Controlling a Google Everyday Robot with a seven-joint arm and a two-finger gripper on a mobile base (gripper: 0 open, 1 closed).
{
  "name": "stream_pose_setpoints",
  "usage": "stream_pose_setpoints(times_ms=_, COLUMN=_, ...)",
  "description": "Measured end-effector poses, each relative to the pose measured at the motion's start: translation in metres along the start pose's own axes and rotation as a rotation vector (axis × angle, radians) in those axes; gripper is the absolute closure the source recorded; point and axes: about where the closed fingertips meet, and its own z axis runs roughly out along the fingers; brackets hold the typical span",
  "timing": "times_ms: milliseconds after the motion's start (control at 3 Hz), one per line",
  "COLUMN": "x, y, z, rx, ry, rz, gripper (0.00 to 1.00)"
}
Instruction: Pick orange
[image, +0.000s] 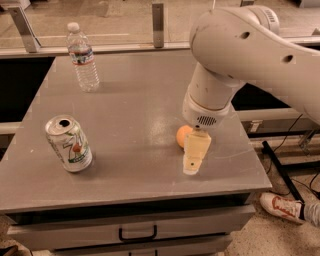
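The orange (182, 136) is a small round matte fruit lying on the grey table (130, 100), right of the middle. My gripper (193, 156) hangs from the big white arm and points down at the table. It sits just in front of and to the right of the orange and covers the fruit's right side. I cannot tell whether it touches the orange.
A clear water bottle (83, 57) stands at the back left. An opened soda can (69, 144) stands at the front left. A drawer with a black handle (137, 234) is under the tabletop. A person's shoe (282, 206) and cables lie on the floor at right.
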Motion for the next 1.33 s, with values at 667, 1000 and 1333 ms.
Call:
stream_pose_setpoints(times_ms=667, x=-0.001, y=0.000, z=0.004, rx=-0.046, ry=-0.020, rz=0.035, gripper=0.62)
stream_pose_setpoints(times_ms=1000, x=0.007, y=-0.006, z=-0.007, rx=-0.114, ry=-0.096, rz=0.107, gripper=0.86)
stream_pose_setpoints(times_ms=1333, x=0.019, y=-0.022, z=-0.043, rx=-0.099, ry=-0.165, rz=0.160, gripper=1.00)
